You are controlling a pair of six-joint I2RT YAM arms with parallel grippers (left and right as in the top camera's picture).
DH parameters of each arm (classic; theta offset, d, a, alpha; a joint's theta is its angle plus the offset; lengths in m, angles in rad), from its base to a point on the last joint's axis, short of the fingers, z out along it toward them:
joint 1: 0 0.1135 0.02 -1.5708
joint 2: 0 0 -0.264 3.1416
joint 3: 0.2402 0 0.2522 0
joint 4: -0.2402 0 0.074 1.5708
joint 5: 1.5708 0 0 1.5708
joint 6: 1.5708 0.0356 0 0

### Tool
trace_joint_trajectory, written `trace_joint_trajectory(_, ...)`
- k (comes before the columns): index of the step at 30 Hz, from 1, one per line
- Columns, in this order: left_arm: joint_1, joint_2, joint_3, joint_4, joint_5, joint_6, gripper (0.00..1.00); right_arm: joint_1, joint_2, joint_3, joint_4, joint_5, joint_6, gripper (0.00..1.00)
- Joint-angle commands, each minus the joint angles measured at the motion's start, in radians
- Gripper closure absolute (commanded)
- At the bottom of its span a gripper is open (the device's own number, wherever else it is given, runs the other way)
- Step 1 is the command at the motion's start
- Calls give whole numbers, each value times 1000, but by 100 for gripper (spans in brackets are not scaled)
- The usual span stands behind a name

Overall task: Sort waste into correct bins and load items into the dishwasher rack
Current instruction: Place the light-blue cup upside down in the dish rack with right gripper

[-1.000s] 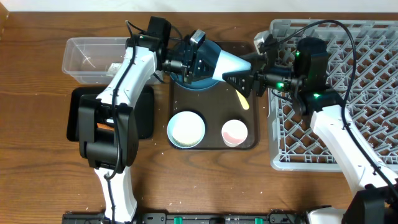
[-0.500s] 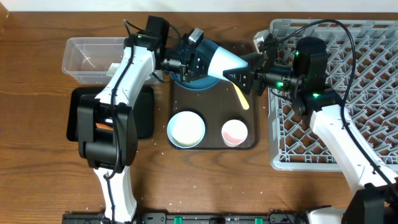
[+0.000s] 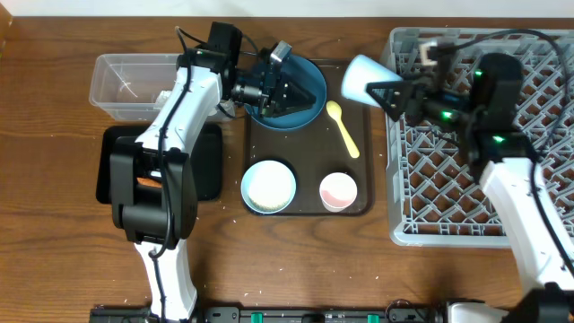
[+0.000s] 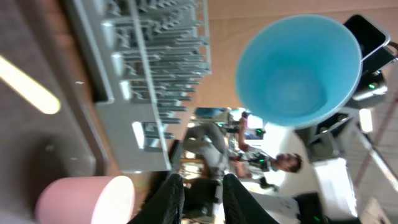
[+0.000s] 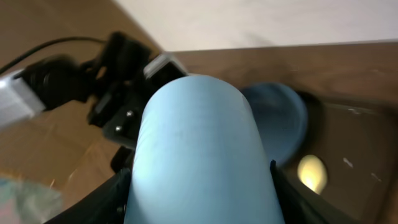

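Nearest on the brown serving tray (image 3: 305,148) stand the small white bowl (image 3: 268,187) at its near left and the pink cup (image 3: 338,190) at its near right, both upright and apart from each other. To the left of the serving tray lies the shallow black tray (image 3: 208,166), largely covered by the left arm, with an orange sliver (image 3: 146,182) showing on it beside the arm. Farther back on the serving tray, the pale yellow spoon (image 3: 343,126) lies flat, bowl end toward the far side, just right of the dark blue bowl (image 3: 309,85). The left gripper (image 3: 287,92) hangs over that bowl; in the left wrist view its fingers (image 4: 171,196) stand a narrow gap apart with nothing between them. The right gripper (image 3: 390,92) is clamped on the light blue cup (image 3: 359,79), which is held on its side, mouth facing left, above the far right corner of the serving tray at the left edge of the dishwasher rack (image 3: 430,179). The rack fills the right side from near to far. At the far left sits the clear tub (image 3: 126,85), with something white (image 3: 164,96) at its right end, partly hidden by the arm.
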Motion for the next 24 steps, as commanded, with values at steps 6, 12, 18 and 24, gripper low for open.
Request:
trace_joint_trajectory(6, 9, -30, 29, 0, -392, 16, 75, -98, -106, 124, -406, 393, -36, 59)
trace_joint_trajectory(12, 9, -30, 27, -31, -637, 16, 75, -98, -106, 286, -705, 742, -123, 54)
trace_joint_trajectory(18, 8, -30, 27, -109, -846, 17, 75, -98, -84, 295, -878, 886, -122, 52)
trace_joint_trajectory(24, 8, -30, 27, -131, -885, 17, 75, -98, -11, 295, -984, 917, -122, 51)
